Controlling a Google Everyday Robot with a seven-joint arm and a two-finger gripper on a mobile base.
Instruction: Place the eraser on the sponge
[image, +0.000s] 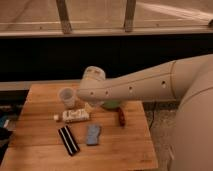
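Note:
The eraser (68, 140) is a long black bar with a pale stripe, lying flat and slanted on the wooden table (125, 147) near its front left. Just to its right lies the sponge (93, 134), a small blue-grey pad, apart from the eraser and with nothing on it. My arm reaches in from the right, and its end sits over the back middle of the table. The gripper (91, 105) hangs below that end, right of the cup and behind the sponge, mostly hidden by the arm. It is well above and behind both the eraser and the sponge.
A translucent cup (67, 97) stands at the back left. A white labelled packet (76, 116) lies in front of it, with a small white piece (56, 118) beside it. A reddish-brown object (121, 116) and something green (111, 105) sit under the arm. A dark wall runs behind the table.

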